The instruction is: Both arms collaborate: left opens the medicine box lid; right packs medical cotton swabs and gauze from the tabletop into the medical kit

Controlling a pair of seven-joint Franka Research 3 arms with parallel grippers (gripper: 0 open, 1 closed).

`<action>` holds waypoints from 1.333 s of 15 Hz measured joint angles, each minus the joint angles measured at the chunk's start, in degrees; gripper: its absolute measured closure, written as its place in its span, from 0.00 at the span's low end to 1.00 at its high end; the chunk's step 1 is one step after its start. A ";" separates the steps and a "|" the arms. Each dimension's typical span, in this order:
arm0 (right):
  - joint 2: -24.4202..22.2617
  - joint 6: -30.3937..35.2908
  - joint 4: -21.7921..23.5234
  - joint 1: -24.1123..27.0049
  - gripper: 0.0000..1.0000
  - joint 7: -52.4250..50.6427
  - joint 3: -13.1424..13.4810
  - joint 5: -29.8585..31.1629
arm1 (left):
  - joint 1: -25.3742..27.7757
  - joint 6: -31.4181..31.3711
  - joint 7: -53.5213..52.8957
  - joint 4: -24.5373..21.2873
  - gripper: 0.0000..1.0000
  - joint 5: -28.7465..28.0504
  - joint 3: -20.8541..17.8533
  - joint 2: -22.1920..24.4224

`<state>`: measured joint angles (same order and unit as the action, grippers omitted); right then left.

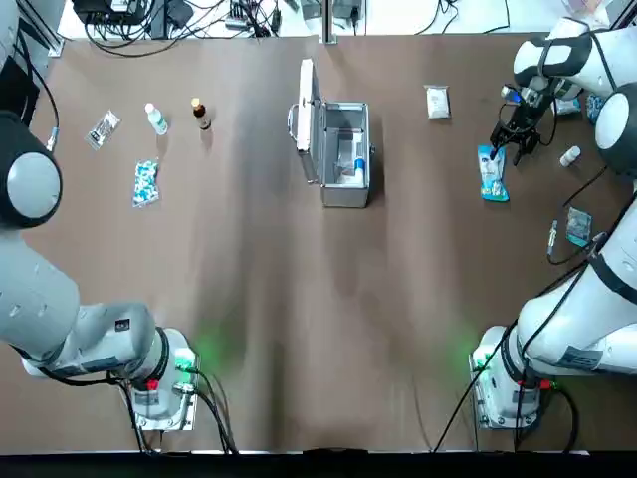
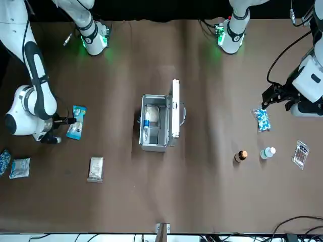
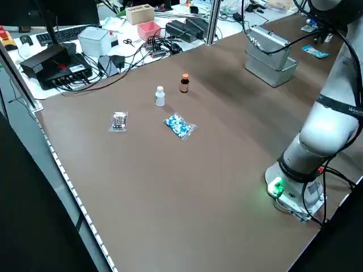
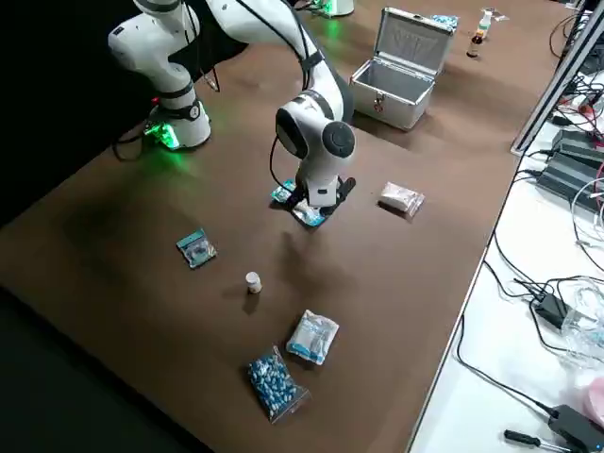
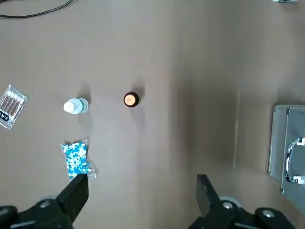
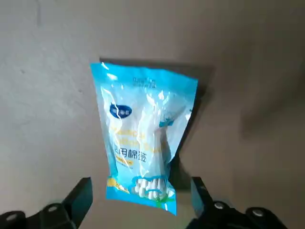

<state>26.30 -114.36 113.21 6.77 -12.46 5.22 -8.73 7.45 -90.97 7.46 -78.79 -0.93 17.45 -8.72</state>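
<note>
The medical kit (image 1: 344,157) stands open mid-table, and the medicine box lid (image 1: 307,119) is upright on its left side. The medical cotton swabs (image 1: 492,174) lie flat on the tabletop (image 1: 299,319) at the right. My right gripper (image 1: 508,140) hovers open just above the packet's far end. In the right wrist view its fingers straddle the swabs (image 6: 143,133) without touching them. The gauze (image 1: 437,102) lies beyond, between the kit and the swabs. My left gripper (image 5: 140,195) hangs open and empty high over the table's left part, away from the kit.
On the left lie a white bottle (image 1: 156,119), a brown bottle (image 1: 201,113), a blue-and-white speckled packet (image 1: 145,183) and a clear packet (image 1: 103,128). Near the right arm are a small white bottle (image 1: 569,156) and a bluish packet (image 1: 578,225). Some items sit inside the kit.
</note>
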 joint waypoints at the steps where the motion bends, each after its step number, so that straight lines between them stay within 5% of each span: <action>1: 0.04 0.00 0.37 -0.13 0.12 0.39 -0.05 0.00 | 0.00 0.00 0.00 -0.07 0.00 0.00 0.00 0.07; 20: 6.27 -6.98 0.84 -3.12 0.35 4.00 -0.11 0.09 | -1.08 -0.04 -0.06 -1.05 0.00 0.00 0.95 0.24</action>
<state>32.57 -121.33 114.05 3.65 -8.46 5.11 -8.64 6.37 -91.02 7.40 -79.84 -0.93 18.41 -8.48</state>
